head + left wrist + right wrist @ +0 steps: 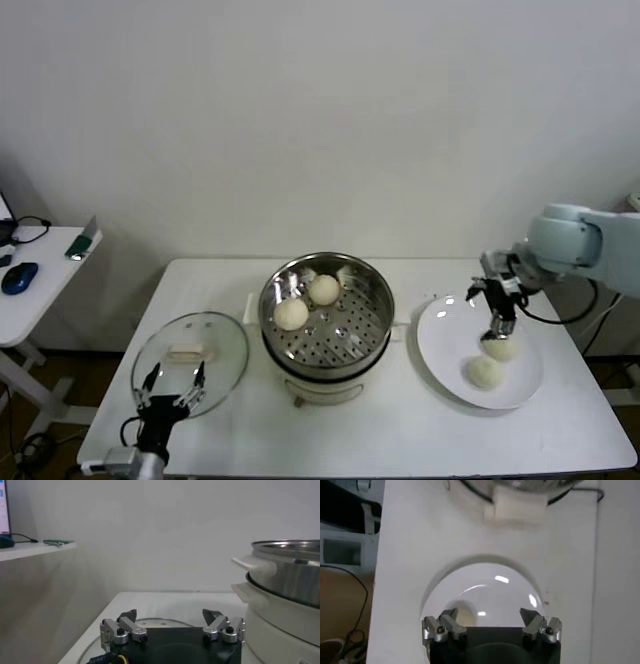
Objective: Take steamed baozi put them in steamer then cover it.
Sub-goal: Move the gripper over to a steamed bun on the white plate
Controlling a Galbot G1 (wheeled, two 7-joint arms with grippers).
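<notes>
Left pincer (172,388) waits at the worktop's (400,430) seven o'clock corner, jaws spread wide and empty, just over the near edge of the glass lid (190,350) lying flat there. Centre: the steamer (327,312), uncovered, two baozi (291,314) already on its perforated floor at about ten and twelve o'clock. Right: the plate (440,340) with two baozi left; the right pincer (497,322), jaws wide and gripping nothing, hangs above the far bun (502,349).

Risks: these buns are soft and round, so an off-centre close could roll one across the plate or dent it.

Hard to see: the wrist view shows only a sliver of bun behind the pincer, so its alignment is unclear.
</notes>
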